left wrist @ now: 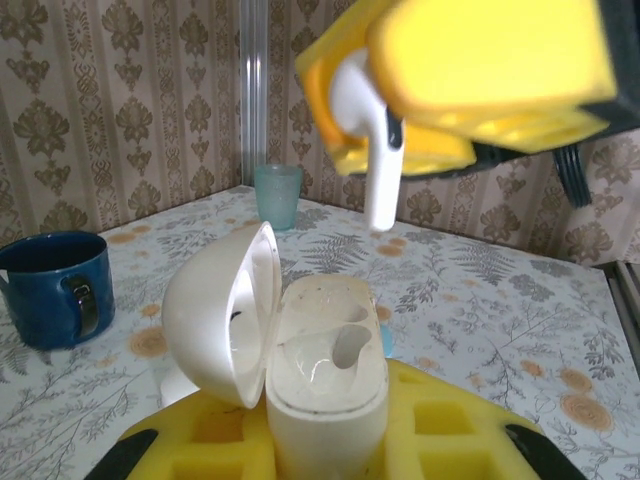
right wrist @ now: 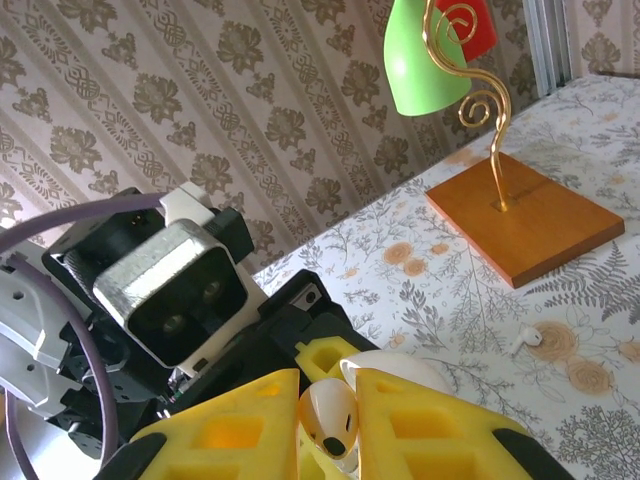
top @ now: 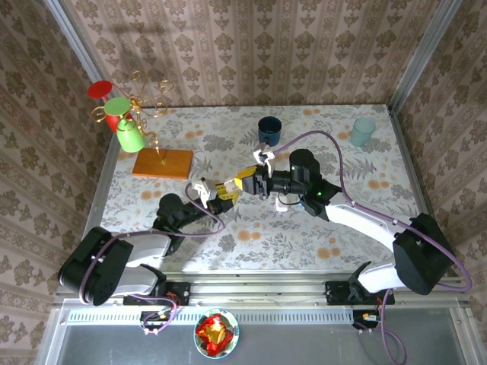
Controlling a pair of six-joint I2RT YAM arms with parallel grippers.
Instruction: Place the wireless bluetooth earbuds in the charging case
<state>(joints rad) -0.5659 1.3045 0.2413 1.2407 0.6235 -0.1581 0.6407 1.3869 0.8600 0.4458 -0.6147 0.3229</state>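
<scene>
- The right pincer (right wrist: pixel 329 405) pinches one white earbud (left wrist: pixel 376 165) between its yellow pads (left wrist: pixel 480 60), in the upper middle of the left wrist view. The bulb is caught in the pads and the short stem hangs straight down below them.
- The left pincer (left wrist: pixel 325 445) is pressed onto the white charging case (left wrist: pixel 325 375) at the bottom centre of that view and holds it upright. The lid (left wrist: pixel 215 315) is swung open to the left.
- The held earbud hangs above the case's open wells, a little to their right, with a gap between the stem tip and the case.
- In the top view the two pincers meet nose to nose at the middle of the flowered table (top: pixel 342 122).
- A second earbud (right wrist: pixel 524 339) lies on the table at the right wrist view's lower right, near the wooden base (right wrist: pixel 520 220).
- A dark blue mug (left wrist: pixel 50 285) stands at far left, and a pale teal cup (left wrist: pixel 277 195) is behind the case.
</scene>
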